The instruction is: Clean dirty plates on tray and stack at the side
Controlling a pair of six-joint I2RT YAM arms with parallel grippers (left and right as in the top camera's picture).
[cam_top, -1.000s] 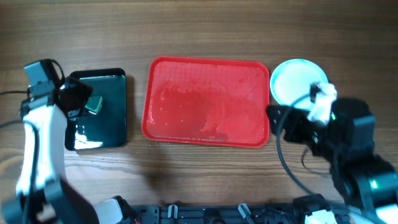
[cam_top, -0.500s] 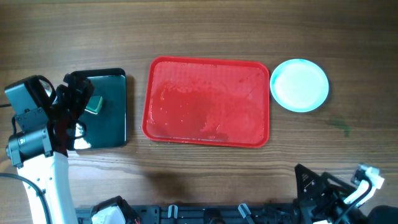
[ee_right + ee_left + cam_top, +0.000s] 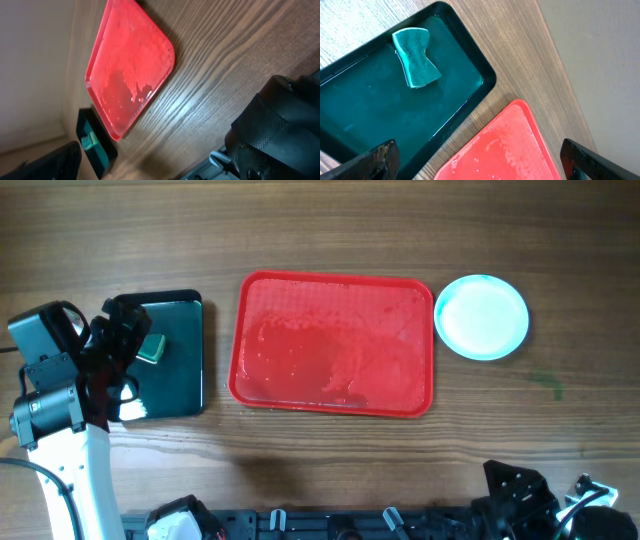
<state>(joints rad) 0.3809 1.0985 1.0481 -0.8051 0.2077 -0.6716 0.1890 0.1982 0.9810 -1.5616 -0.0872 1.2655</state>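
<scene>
Left arm [image 3: 62, 405] hangs above the black tray [image 3: 185, 375], fingers [image 3: 375, 159] spread, empty.

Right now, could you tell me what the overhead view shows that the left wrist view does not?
Only overhead: the plate on the table right of the red tray, that tray's whole outline, and the right arm at the bottom edge. Only left wrist: the left gripper plainly open and empty, and a pale surface beyond the table's edge. Both: the black tray holding the green sponge, with the red tray beside it.
</scene>
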